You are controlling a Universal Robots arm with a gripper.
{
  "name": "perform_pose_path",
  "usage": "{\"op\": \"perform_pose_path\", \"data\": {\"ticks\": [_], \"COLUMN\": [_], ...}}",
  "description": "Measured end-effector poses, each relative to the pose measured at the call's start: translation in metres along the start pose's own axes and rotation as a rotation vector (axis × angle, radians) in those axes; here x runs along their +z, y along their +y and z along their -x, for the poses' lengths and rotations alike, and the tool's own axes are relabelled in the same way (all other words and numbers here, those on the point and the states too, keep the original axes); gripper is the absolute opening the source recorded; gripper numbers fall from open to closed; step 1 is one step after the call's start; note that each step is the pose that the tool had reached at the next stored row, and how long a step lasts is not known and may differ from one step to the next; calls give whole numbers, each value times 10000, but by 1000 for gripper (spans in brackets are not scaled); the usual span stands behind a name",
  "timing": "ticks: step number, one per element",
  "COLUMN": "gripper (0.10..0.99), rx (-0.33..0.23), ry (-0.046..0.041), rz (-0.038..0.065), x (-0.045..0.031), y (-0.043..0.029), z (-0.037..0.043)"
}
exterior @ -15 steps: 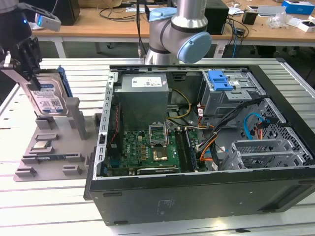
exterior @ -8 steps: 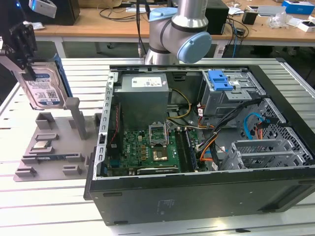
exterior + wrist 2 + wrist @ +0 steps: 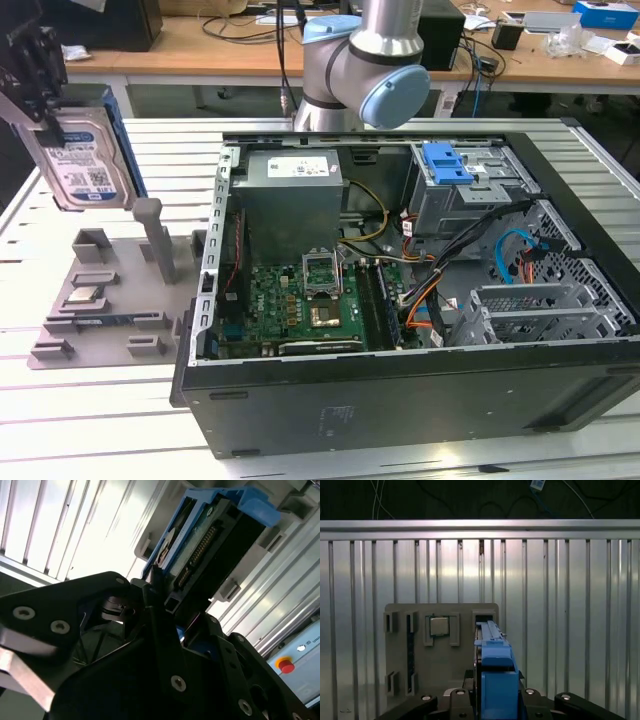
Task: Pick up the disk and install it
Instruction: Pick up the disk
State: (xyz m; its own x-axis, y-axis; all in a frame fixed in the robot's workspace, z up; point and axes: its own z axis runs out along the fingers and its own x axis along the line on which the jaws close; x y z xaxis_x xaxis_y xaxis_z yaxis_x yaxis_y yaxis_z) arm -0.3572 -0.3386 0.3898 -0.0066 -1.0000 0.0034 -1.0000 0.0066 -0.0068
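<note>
Far over on the exterior view's left: holds the disk (image 3: 85, 160) upright in the air, clamped firmly in the gripper (image 3: 40, 105), label side out, above the grey tray (image 3: 100, 310). Down on that tray, with a small silver chip (image 3: 85, 295) seated in its pocket. In the second wrist view, pinches the disk's blue carrier between black fingers (image 3: 160, 630). Moving right: an open computer case (image 3: 400, 400), with a blue bracket (image 3: 447, 163) up in its drive bay.
</note>
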Motion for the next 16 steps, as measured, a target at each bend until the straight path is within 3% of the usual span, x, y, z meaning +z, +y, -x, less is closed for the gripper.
{"op": "perform_pose_path", "data": {"ticks": [3,8,13,16], "gripper": [361,361,361,361], "rx": [0,0,0,0], "ry": [0,0,0,0], "rz": [-1,0,-1,0], "x": [-138,-246,-428,-498], "y": [-1,-1,-3,-4], "z": [0,0,1,2]}}
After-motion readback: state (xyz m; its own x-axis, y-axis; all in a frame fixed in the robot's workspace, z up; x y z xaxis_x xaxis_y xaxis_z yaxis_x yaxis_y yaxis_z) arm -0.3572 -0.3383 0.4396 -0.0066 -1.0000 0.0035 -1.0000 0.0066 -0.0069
